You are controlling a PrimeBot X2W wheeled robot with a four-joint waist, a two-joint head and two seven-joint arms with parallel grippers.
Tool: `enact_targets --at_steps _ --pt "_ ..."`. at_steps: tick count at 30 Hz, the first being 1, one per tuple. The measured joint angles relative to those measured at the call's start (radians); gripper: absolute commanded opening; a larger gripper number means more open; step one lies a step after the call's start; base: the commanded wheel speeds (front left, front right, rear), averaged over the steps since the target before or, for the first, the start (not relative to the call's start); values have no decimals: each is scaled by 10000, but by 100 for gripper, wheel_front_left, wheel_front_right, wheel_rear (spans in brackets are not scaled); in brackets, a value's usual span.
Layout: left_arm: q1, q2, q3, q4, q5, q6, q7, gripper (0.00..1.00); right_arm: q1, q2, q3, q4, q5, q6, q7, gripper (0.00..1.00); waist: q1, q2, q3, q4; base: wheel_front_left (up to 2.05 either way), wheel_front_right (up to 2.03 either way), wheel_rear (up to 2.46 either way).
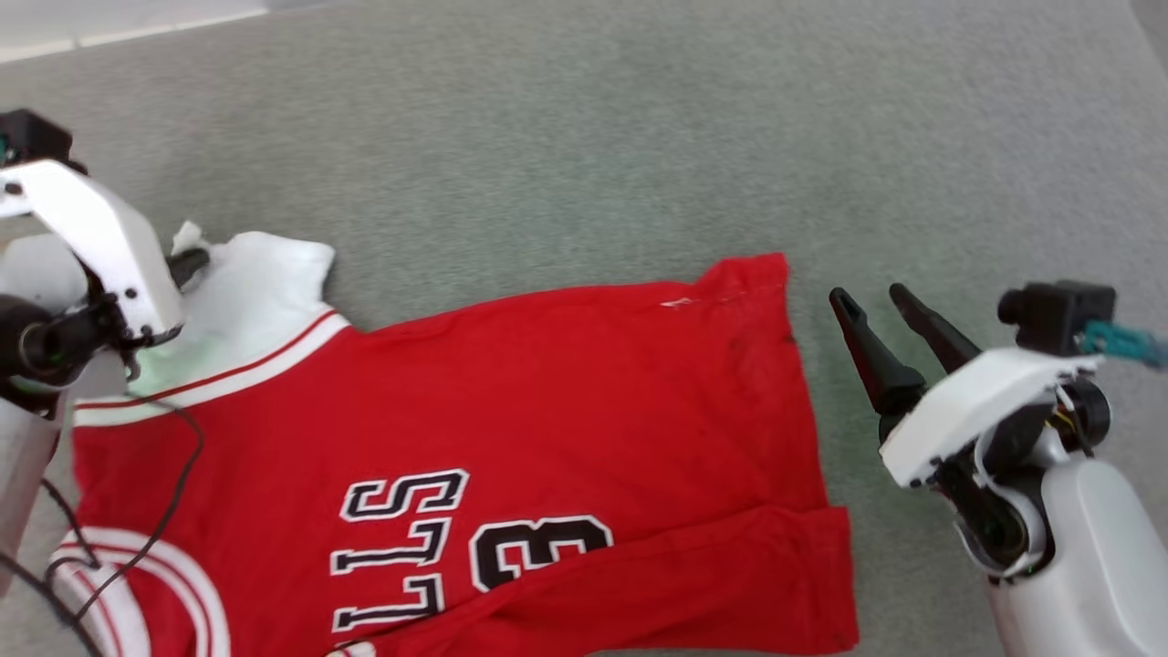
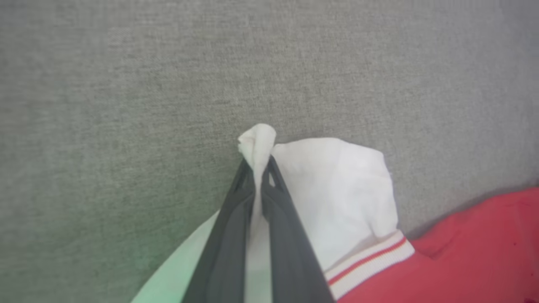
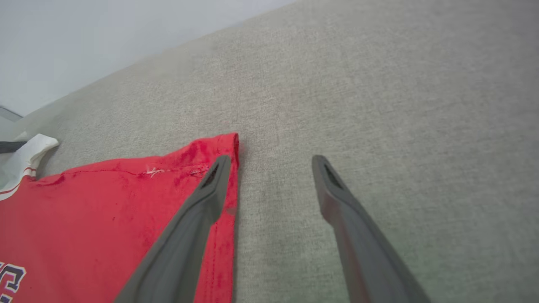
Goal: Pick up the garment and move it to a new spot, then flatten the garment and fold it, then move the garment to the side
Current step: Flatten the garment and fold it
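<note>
This looks like a robot lab or test space rather than a lived-in room. The work surface is a broad sheet of plain grey woven cloth [image 1: 584, 137] that ends at a pale strip [image 1: 119, 32] on its far edge, with a bare pale wall [image 3: 84, 42] beyond. A red basketball T-shirt [image 1: 547, 392] lies spread on the cloth. A loose black cable [image 1: 187, 479] hangs off a white arm shell [image 1: 100, 233], and a small black camera [image 1: 1058, 315] sits on the other wrist

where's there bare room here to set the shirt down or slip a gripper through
Widest free patch: the grey surface beyond the far edge of the garment. A narrower bare strip lies past its hem, where the open right gripper hovers. Crowded: the white sleeve corner, pinched by the shut left gripper.
</note>
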Motion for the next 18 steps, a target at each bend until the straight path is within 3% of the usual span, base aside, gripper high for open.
enact_targets --at_steps 10,18 --pt "-623 -640 -351 -642 497 -464 -736 0 -1923 -1039 848 1854 483 0 2575 100 0 0 -281 1259 0 0 0" --pt "-653 -771 -439 -1172 658 -489 -1018 0 -2998 -1430 1384 2943 991 -2 4614 100 -1 0 -191 1944 0 0 0"
